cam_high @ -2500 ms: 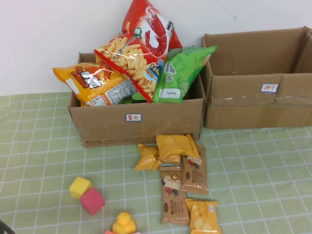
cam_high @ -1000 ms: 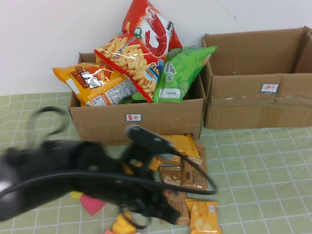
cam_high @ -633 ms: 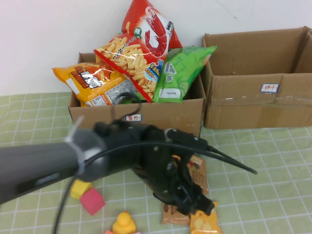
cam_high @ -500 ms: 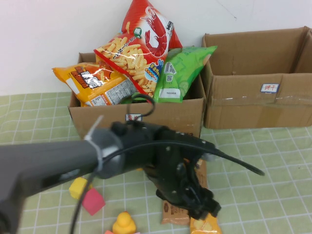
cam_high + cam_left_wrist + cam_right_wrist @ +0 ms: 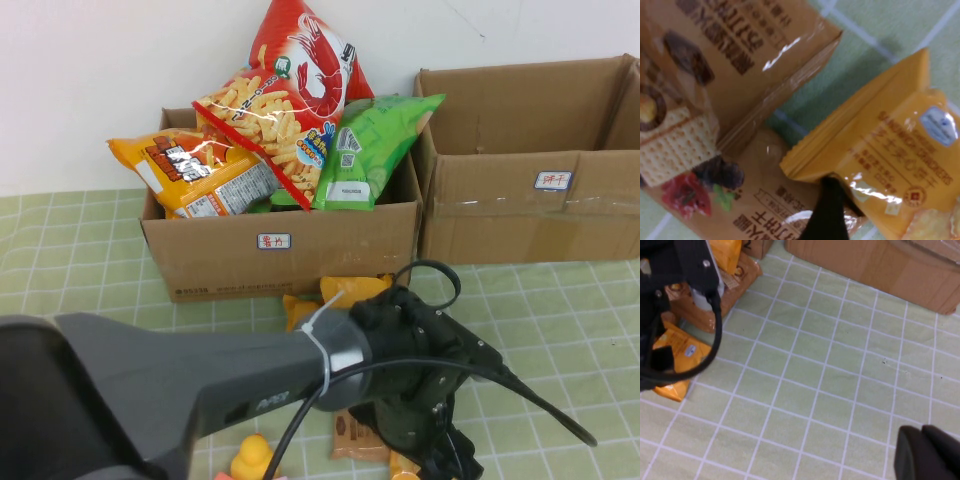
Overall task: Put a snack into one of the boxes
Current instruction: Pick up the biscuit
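Two brown cardboard boxes stand at the back. The left box [image 5: 280,252] is heaped with chip bags; the right box [image 5: 530,205] shows no contents. Small snacks lie in front of the left box: yellow packs [image 5: 352,290], brown biscuit packs [image 5: 715,100] and a yellow cracker pack [image 5: 890,150]. My left gripper [image 5: 440,462] is low over the cracker pack, open. One black finger [image 5: 827,215] rests at the pack's edge; the other is out of view. The pack lies flat on the cloth [image 5: 682,352]. My right gripper [image 5: 925,455] is shut and empty over bare cloth, out of the high view.
The left arm [image 5: 200,390] crosses the front of the table and hides most of the snack pile and the toy cubes. A yellow toy duck [image 5: 255,460] shows at the front edge. Green checked cloth [image 5: 830,365] lies open between the snacks and the right box.
The left arm has swung in from the left over the snack pile. Its gripper has moved right and down onto the yellow cracker pack at the front.
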Controlling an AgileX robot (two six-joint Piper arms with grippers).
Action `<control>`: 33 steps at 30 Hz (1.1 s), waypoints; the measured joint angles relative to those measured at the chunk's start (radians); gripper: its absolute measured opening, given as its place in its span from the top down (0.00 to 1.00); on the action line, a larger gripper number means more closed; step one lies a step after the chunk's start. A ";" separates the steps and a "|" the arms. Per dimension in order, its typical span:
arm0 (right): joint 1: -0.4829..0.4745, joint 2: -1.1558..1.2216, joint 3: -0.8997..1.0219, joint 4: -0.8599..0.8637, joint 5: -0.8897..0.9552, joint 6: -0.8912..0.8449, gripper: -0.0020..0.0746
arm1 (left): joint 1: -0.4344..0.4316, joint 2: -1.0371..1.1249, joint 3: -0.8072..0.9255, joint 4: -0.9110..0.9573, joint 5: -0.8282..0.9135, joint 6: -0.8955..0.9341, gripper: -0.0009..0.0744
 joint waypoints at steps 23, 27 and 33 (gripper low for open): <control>0.000 0.000 0.000 0.000 0.000 0.000 0.97 | -0.004 0.013 -0.010 -0.010 -0.044 -0.025 0.46; 0.000 0.000 0.000 0.000 0.000 0.000 0.97 | -0.004 0.017 -0.047 -0.010 -0.011 -0.025 0.47; 0.000 0.000 0.000 0.000 0.000 0.000 0.97 | -0.004 0.024 -0.164 -0.008 0.048 0.001 0.47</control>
